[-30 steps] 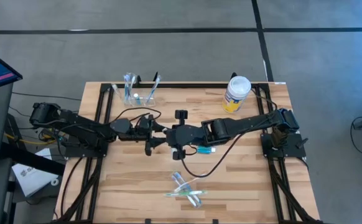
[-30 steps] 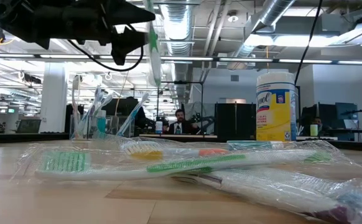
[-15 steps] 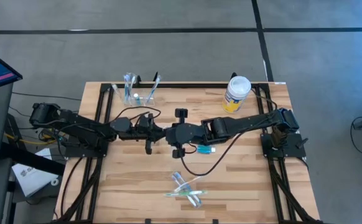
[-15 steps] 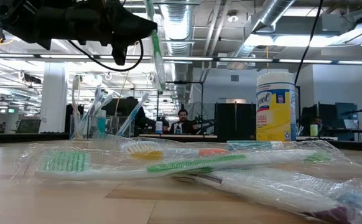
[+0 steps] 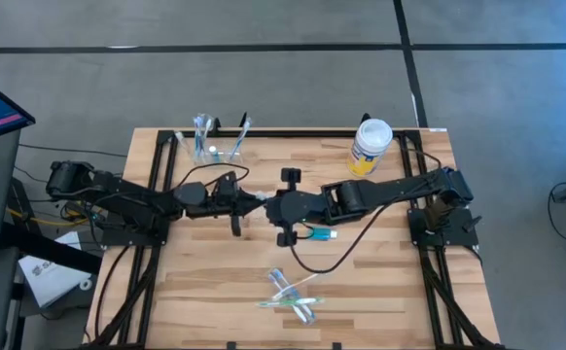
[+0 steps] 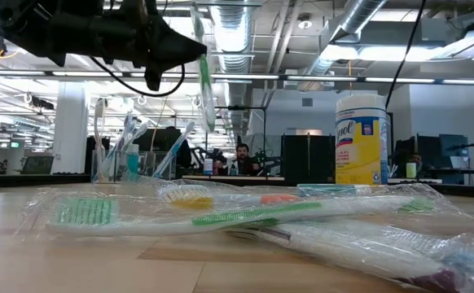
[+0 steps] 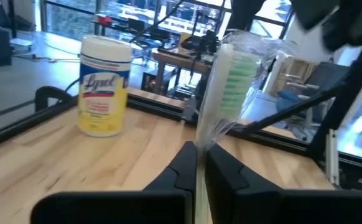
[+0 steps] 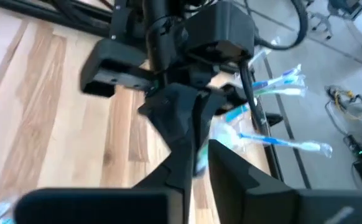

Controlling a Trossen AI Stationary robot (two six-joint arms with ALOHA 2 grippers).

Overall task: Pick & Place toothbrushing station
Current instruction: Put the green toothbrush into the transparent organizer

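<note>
**Wrapped green toothbrush gripped at mid-table**

Over the middle of the wooden slatted table (image 5: 205, 292), the left gripper (image 7: 198, 163) was clenched on the handle of a green-bristled toothbrush in clear plastic wrap (image 7: 231, 78), which stood upright with its brush end high. The right gripper (image 8: 201, 163) met it there from the right side, its fingers (image 8: 231, 168) slightly parted around the same wrapped brush; whether they gripped it I could not tell.

At the far left of the table stood the small clear plastic cup (image 5: 208, 149) with slim blue and white toothbrushes (image 5: 241, 134) leaning in it. A small teal-blue tube (image 5: 322, 233) lay just beneath the right arm. More wrapped toothbrushes (image 5: 291, 295) lay in a loose pile at the near middle. The yellow-labelled canister of wipes with a white lid (image 5: 371, 146) stood at the far right.
</note>
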